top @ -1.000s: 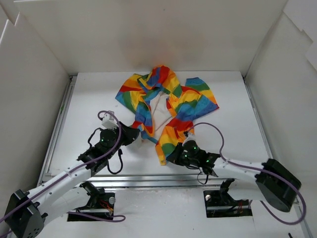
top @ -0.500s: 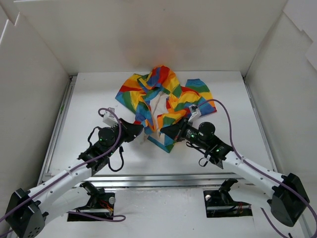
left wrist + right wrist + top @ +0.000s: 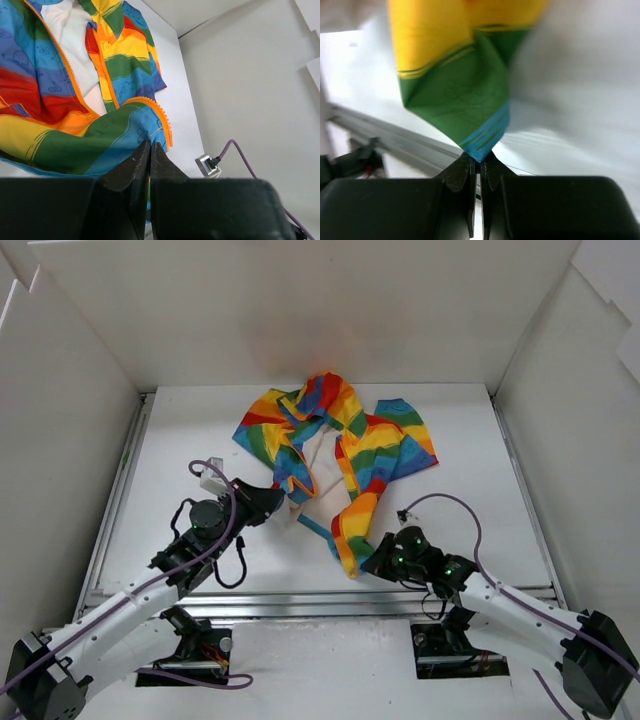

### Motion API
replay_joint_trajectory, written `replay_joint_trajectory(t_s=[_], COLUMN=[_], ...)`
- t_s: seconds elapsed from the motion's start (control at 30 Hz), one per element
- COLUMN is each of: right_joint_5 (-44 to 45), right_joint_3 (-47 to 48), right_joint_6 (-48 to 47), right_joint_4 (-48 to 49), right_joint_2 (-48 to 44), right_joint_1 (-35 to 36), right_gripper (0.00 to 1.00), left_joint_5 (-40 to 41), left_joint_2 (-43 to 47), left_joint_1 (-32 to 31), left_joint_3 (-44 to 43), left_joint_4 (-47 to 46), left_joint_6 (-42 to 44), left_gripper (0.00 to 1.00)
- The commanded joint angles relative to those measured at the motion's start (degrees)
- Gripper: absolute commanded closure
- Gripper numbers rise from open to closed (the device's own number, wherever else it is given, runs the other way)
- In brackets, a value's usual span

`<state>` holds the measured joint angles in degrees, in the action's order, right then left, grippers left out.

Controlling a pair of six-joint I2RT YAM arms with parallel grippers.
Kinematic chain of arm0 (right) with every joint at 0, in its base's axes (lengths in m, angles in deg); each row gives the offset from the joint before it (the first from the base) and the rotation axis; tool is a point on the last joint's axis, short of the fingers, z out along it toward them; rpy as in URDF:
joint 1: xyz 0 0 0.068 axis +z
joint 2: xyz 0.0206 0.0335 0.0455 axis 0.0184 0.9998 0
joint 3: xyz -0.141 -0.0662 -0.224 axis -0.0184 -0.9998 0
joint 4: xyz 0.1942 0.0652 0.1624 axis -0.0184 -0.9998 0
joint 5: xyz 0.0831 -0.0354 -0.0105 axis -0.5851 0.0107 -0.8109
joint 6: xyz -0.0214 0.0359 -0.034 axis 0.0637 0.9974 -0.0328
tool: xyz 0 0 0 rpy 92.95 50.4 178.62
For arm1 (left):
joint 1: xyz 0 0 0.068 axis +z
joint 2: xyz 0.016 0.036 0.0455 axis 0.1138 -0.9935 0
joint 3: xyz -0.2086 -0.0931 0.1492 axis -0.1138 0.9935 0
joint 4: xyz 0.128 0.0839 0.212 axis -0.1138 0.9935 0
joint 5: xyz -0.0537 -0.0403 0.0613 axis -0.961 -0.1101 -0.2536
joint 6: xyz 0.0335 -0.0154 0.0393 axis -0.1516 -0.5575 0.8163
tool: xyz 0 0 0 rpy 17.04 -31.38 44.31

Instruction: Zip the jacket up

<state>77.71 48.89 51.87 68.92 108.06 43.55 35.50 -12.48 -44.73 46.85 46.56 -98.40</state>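
Observation:
The rainbow-striped jacket (image 3: 335, 440) lies open at the middle of the table, its white lining (image 3: 318, 455) showing between the two front panels. My left gripper (image 3: 286, 503) is shut on nothing, well above the jacket. My right gripper (image 3: 368, 562) is shut on the blue bottom corner of the right front panel (image 3: 482, 145). That panel (image 3: 355, 525) is drawn out as a narrow strip toward the near edge. Both front edges stand apart.
White walls (image 3: 60, 440) close in the table on the left, back and right. A metal rail (image 3: 300, 602) runs along the near edge, just below my right gripper. A purple cable (image 3: 445, 502) loops over my right arm, another (image 3: 215, 468) over my left.
My right gripper has swung from beside the left gripper back to the near edge, pulling the jacket's right front panel out long. The left gripper has barely shifted.

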Motion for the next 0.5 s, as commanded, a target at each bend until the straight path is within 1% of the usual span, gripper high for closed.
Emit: replay_joint_trajectory(t_s=[0.0, 0.03, 0.07, 0.1, 0.13, 0.17, 0.2, 0.3, 0.37, 0.47], right_joint_5=[7.75, 8.46, 8.64, 8.47, 8.03, 7.33, 5.58, 1.8, 1.52, 3.19], right_joint_3=[-0.73, -0.82, -0.99, -1.17, -1.17, -1.09, -1.0, -1.17, -1.0, -0.03], right_joint_6=[2.26, 2.44, 2.44, 2.26, 2.0, 1.48, 1.38, 1.21, 0.86, 0.42], right_joint_4=[-13.1, -14.77, -17.05, -17.42, -17.51, -16.64, -15.93, -11.28, -9.69, -11.53], right_joint_2=[-3.95, -4.31, -4.93, -5.11, -5.19, -5.2, -5.02, -4.41, -2.75, -0.46], right_joint_1=[0.74, 0.65, 0.74, 0.74, 0.92, 0.74, 1.18, 2.32, 2.85, 2.85], right_gripper=[1.0, 0.95, 0.73, 0.59, 0.49, 0.43, 0.4, 0.4, 0.4, 0.4], left_joint_5=[0.12, 0.12, -0.23, -0.32, -0.41, -0.41, -0.5, -0.68, -0.5, -0.33], left_joint_2=[-1.18, -1.36, -1.62, -1.8, -1.97, -2.15, -2.5, -3.11, -3.12, -2.68], left_joint_1=[-0.21, -0.21, -0.21, -0.21, -0.21, -0.21, -0.21, -0.21, -0.21, -0.21], left_joint_3=[-0.22, 0.13, 0.22, 0.22, 0.22, 0.31, 0.4, 0.4, 0.57, 0.75], left_joint_4=[-2.24, -2.5, -2.85, -2.77, -2.77, -2.77, -2.77, -2.77, -2.68, -2.33], left_joint_6=[0.51, 0.07, -0.11, -0.02, -0.02, -0.02, -0.2, -0.28, -0.37, -0.55], left_gripper=[1.0, 1.0, 1.0, 1.0, 1.0, 1.0, 1.0, 1.0, 1.0, 1.0])
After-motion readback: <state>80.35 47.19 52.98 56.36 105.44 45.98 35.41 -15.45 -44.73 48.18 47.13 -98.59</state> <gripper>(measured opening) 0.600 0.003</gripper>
